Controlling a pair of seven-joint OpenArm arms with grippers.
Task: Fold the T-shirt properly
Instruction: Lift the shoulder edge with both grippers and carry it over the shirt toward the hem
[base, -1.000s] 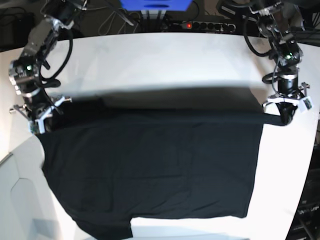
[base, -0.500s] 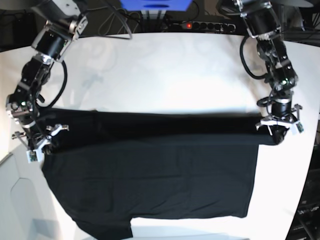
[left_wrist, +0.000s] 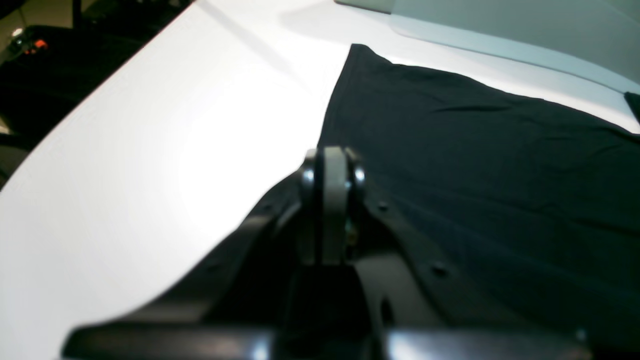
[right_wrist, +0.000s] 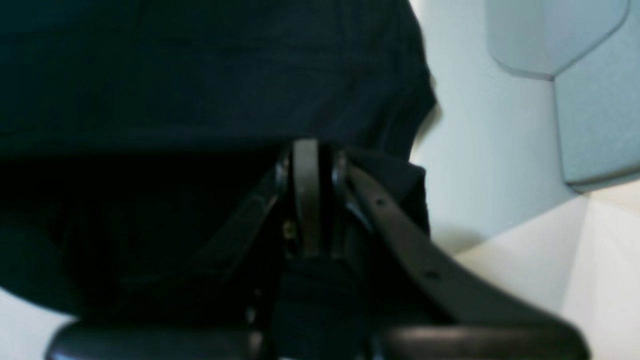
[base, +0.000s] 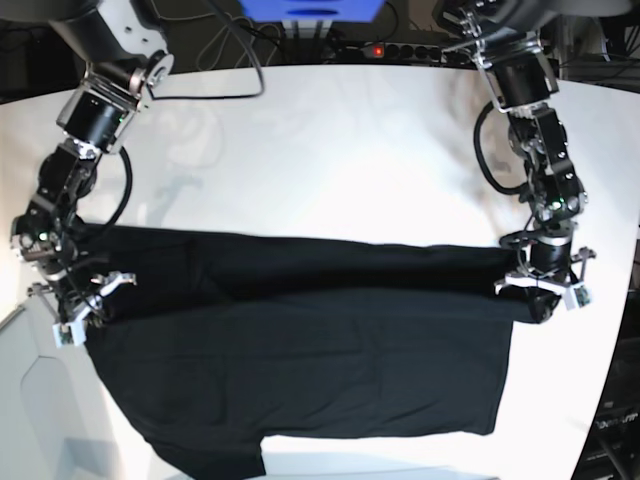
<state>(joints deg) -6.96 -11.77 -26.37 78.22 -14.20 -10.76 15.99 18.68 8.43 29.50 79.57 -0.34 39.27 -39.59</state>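
Two robot arms are reaching down over a white table, each gripping one end of the folded edge of a black T-shirt spread across the table's near half. The left arm, on the right of the base view, is descending in a long, nearly vertical line from its mount at the table's far edge, its wrist angled down. The left gripper is pinching the shirt's corner, its jaws pressed together on the cloth; in the left wrist view the left gripper is showing its fingers closed flat against each other at the hem, with dark cloth running away to the right. The right arm is curving down the opposite side, elbow bent outward, wrist tilted toward the table. The right gripper is clamping the other end of the fold. In its own wrist view the right gripper is closed tight with black cloth bunched around the fingertips.
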